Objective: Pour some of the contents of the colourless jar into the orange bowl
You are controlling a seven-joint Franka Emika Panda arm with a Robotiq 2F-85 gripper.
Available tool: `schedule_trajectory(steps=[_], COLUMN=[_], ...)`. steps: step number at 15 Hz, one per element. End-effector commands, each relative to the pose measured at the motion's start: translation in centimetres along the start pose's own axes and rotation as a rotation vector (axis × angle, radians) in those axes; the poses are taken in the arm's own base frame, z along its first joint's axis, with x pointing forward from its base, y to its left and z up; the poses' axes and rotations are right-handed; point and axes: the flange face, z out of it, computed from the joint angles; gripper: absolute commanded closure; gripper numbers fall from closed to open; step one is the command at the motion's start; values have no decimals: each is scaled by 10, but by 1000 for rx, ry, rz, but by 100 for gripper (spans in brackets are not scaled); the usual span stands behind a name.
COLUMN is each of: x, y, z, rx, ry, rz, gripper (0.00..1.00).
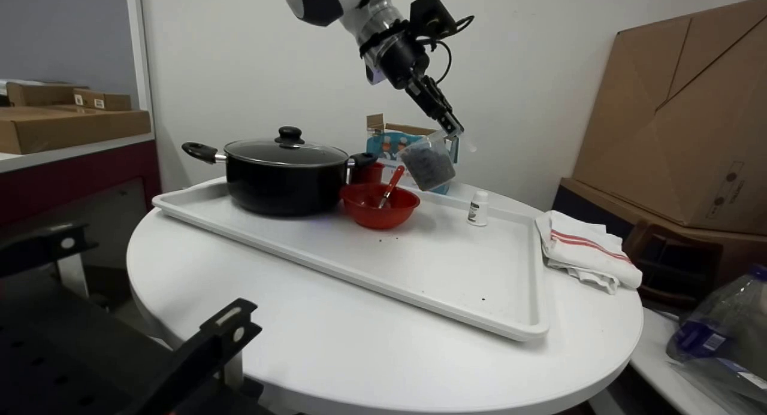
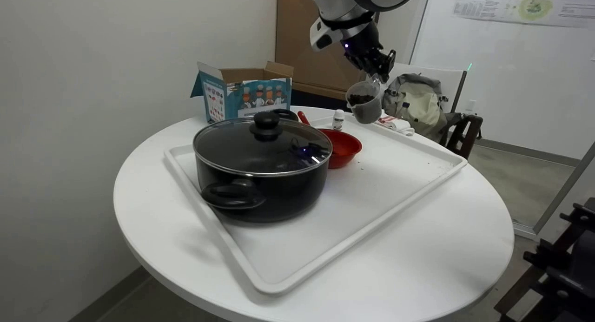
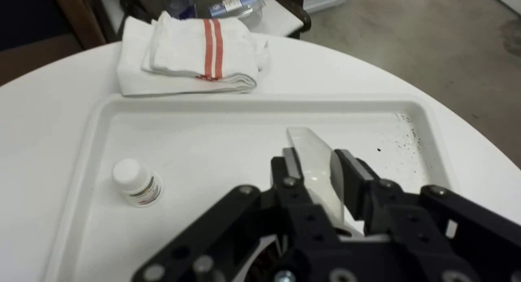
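In an exterior view, the colourless jar [image 1: 428,163] hangs tilted above the tray [image 1: 443,254], up & to the right of the orange bowl [image 1: 379,216], pinched by the hand [image 1: 453,126]. Mouth looks off to the bowl's side; if it tips further w/o shifting over, stuff prob. lands on the tray. Red-handled utensil [image 1: 393,184] sticks up from the bowl & could get knocked if the jar comes in low.

In an exterior view, dark contents [image 2: 361,99] show inside the jar; too quick a tilt could dump the lot, not just some. Black pot [image 2: 290,187] hides part of the bowl, & the arm [image 2: 337,10] is cut off up top.

In the wrist view, the hand squeezes a narrow clear strip [image 3: 314,162], prob. the jar's handle. Grip that thin might let the jar swivel as wt shifts; firmness unclear. Most of the jar is behind the hand, & the bowl doesn't show.
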Motion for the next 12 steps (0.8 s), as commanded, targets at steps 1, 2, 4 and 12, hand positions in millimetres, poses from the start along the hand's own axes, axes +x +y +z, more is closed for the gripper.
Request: schedule_trajectory(steps=[1, 2, 4, 12], x=[-20, -24, -33, -90], y=[7, 7, 8, 14], z=[8, 12, 23, 68], rx=[55, 69, 92, 145], ry=[146, 178, 218, 271], rz=[24, 29, 35, 123], gripper=[88, 88, 88, 87])
